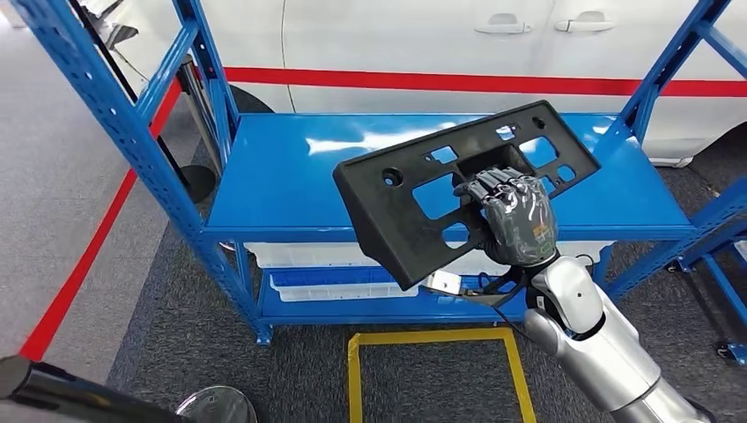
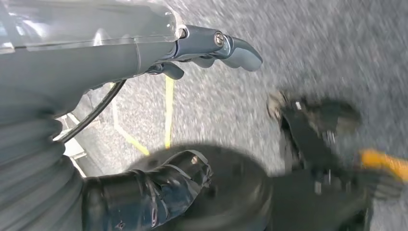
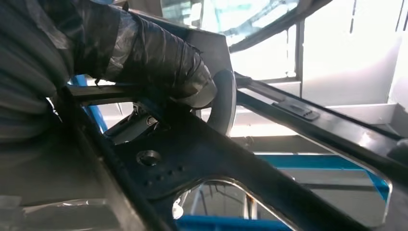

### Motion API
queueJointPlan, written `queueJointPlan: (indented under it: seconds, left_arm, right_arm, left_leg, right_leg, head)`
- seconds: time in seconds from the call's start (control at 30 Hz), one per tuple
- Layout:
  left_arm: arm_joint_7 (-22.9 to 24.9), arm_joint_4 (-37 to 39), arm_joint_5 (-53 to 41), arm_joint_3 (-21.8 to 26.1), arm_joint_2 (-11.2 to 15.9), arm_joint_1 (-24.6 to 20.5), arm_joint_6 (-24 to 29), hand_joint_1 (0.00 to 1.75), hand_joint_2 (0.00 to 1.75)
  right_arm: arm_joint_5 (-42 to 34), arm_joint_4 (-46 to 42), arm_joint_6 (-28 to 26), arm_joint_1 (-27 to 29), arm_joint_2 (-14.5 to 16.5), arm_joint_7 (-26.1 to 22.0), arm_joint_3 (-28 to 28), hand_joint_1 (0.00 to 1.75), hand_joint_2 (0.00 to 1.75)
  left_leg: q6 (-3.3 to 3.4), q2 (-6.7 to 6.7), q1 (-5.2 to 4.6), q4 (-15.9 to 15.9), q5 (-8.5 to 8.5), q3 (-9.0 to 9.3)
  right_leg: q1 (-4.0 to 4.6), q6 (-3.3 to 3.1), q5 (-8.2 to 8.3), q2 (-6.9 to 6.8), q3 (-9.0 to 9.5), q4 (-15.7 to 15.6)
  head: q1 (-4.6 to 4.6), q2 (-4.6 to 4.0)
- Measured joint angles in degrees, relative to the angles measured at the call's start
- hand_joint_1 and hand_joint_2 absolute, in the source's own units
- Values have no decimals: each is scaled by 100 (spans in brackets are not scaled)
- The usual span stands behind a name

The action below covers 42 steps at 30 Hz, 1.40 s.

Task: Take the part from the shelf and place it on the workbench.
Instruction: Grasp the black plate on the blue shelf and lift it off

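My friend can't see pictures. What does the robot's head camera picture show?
The robot's right hand holds a flat black plastic part with cut-out holes, tilted above a shiny blue shelf. A white car stands behind the shelf, and yellow tape marks the grey floor.

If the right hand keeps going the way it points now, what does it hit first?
Probably the white car behind the glossy blue shelf: the right hand, gripping the black plastic cut-out panel, points up and forward over the shelf. Depth is unclear; the panel would likely touch first.
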Motion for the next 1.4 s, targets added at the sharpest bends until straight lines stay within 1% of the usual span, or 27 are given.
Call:
queueJointPlan:
  seconds: [0.07,0.1,0.13,0.17,0.23,0.3,0.37,0.43,0.5,0.57,0.6,0.63,0.7,0.77,0.83,0.87,0.93,0.97,1.0,1.1,1.13,1.17,1.23,1.27,1.3,1.37,1.4]
  left_arm:
    - [0,-2,-30,0,-1,0,4,0,175]
    - [0,-2,-46,0,-2,1,4,0,175]
    - [0,-2,-65,0,-2,2,4,0,175]
    - [0,-2,-81,0,-3,3,3,0,175]
    - [0,-2,-111,-1,-10,5,3,0,175]
    - [1,-4,-145,-3,-18,5,7,0,175]
    - [2,-7,-174,-4,-19,0,12,0,175]
    - [2,-7,-188,-4,-19,-4,16,0,175]
    - [2,-7,-203,-4,-17,-5,21,0,175]
    - [2,-7,-215,-4,-16,-7,23,0,175]
    - [2,-7,-219,-4,-16,-7,23,0,175]
    - [2,-7,-221,-4,-16,-8,23,0,175]
    - [2,-7,-225,-4,-16,-12,23,0,175]
    - [3,-8,-231,-4,-13,-20,24,0,175]
    - [16,-11,-249,-4,-10,-24,28,0,175]
    - [31,-13,-262,-4,-9,-24,31,0,175]
    - [69,-13,-282,-4,-19,-31,32,0,175]
    - [91,-13,-289,-4,-24,-35,32,0,175]
    - [111,-13,-296,-4,-27,-35,33,0,175]
    - [176,-15,-327,-4,-29,-11,42,0,175]
    - [201,-16,-341,-3,-29,-2,44,0,175]
    - [229,-18,-358,-3,-29,8,44,0,175]
    - [278,-25,-387,-2,-29,16,44,0,175]
    - [305,-30,-399,-2,-30,16,43,0,175]
    - [334,-43,-410,-2,-30,12,43,0,175]
    - [417,-80,-448,0,-40,20,42,0,175]
    - [455,-101,-464,3,-45,25,42,0,175]
  right_arm:
    - [89,-8,-114,34,-15,0,-17,175,175]
    - [119,-11,-158,58,-17,1,-23,175,175]
    - [133,-13,-188,84,-20,1,-28,175,175]
    - [132,-14,-200,103,-21,2,-33,175,175]
    - [98,-23,-199,116,-23,6,-41,175,175]
    - [44,-49,-190,111,-25,9,-47,175,175]
    - [-12,-73,-171,112,-30,10,-52,175,175]
    - [-68,-88,-128,120,-35,10,-56,175,175]
    - [-120,-103,-80,122,-37,11,-56,175,175]
    - [-167,-125,-37,121,-37,11,-57,175,175]
    - [-189,-135,-18,122,-37,11,-57,175,175]
    - [-210,-144,1,123,-37,11,-58,175,175]
    - [-255,-156,31,127,-37,11,-66,175,175]
    - [-298,-180,74,130,-38,11,-90,175,175]
    - [-338,-200,112,132,-45,13,-116,175,175]
    - [-353,-203,120,137,-49,13,-124,175,175]
    - [-367,-200,130,164,-58,13,-135,175,175]
    - [-367,-199,131,180,-63,13,-142,175,175]
    - [-368,-196,131,193,-68,11,-151,175,175]
    - [-368,-184,130,213,-72,6,-166,175,175]
    - [-368,-176,129,225,-70,5,-166,175,175]
    - [-368,-164,128,240,-68,4,-166,175,175]
    - [-368,-129,125,276,-63,4,-166,175,175]
    - [-368,-112,123,287,-61,4,-166,175,175]
    - [-368,-99,121,291,-60,4,-166,175,175]
    - [-367,-76,114,295,-56,-2,-166,175,175]
    - [-367,-61,108,299,-55,-5,-166,175,175]
  left_leg:
    - [25,23,1,-6,146,-154]
    - [16,36,3,16,201,-250]
    - [8,56,6,49,249,-348]
    - [-4,83,14,92,287,-446]
    - [-44,146,33,212,340,-633]
    - [-105,206,27,334,373,-765]
    - [-174,275,12,388,417,-812]
    - [-249,310,16,416,430,-836]
    - [-323,187,28,655,105,-933]
    - [-358,39,38,1255,-496,-1077]
    - [-358,13,39,1582,-707,-1121]
    - [-350,1,40,1813,-777,-1112]
    - [-304,-25,38,1760,-554,-854]
    - [-203,-194,25,1045,-329,-286]
    - [-138,-384,10,335,-362,167]
    - [-126,-417,-2,157,-401,256]
    - [-109,-318,-6,71,-288,227]
    - [-80,-250,5,20,-213,196]
    - [-44,-172,20,-21,-121,144]
    - [17,13,11,-50,67,-35]
    - [15,70,3,-36,112,-106]
    - [9,135,-1,-12,163,-193]
    - [-12,276,-4,72,260,-420]
    - [-31,339,-3,132,299,-535]
    - [-54,394,-8,197,327,-629]
    - [-111,488,-29,307,368,-744]
    - [-142,534,-36,332,396,-762]
  right_leg:
    - [-29,58,-584,10,-124,587]
    - [-46,89,-741,8,-150,900]
    - [-69,119,-763,5,-123,1110]
    - [-91,148,-665,-3,-21,1156]
    - [-135,200,-419,-74,440,707]
    - [-107,181,-463,-227,922,21]
    - [-51,68,-563,-276,1052,-270]
    - [-61,-69,-480,-202,963,-290]
    - [-84,-187,-354,-140,835,-309]
    - [-80,-248,-218,-62,671,-307]
    - [-74,-255,-144,-13,583,-302]
    - [-67,-252,-68,41,487,-296]
    - [-56,-232,81,154,296,-279]
    - [-46,-199,221,259,135,-267]
    - [-49,-143,358,341,61,-283]
    - [-60,-101,432,384,52,-314]
    - [-80,-20,566,476,49,-398]
    - [-75,6,521,447,18,-385]
    - [-64,20,347,369,-38,-271]
    - [-65,46,-457,96,-228,454]
    - [-79,63,-607,68,-262,743]
    - [-93,84,-650,49,-270,1010]
    - [-129,130,-430,17,-104,1235]
    - [-148,150,-271,-25,117,1078]
    - [-162,162,-250,-127,420,744]
    - [-128,125,-452,-334,976,-5]
    - [-100,77,-567,-391,1105,-230]
  head:
    - [-1,0]
    - [0,1]
    - [0,1]
    - [0,1]
    - [0,1]
    - [2,1]
    - [5,1]
    - [4,1]
    - [0,1]
    - [-4,1]
    - [-4,1]
    - [-3,1]
    - [-4,1]
    - [-4,1]
    - [-2,1]
    - [-2,2]
    - [-3,1]
    - [6,1]
    - [13,0]
    - [28,1]
    - [28,1]
    - [27,1]
    - [28,1]
    - [28,1]
    - [28,1]
    - [24,1]
    - [20,2]
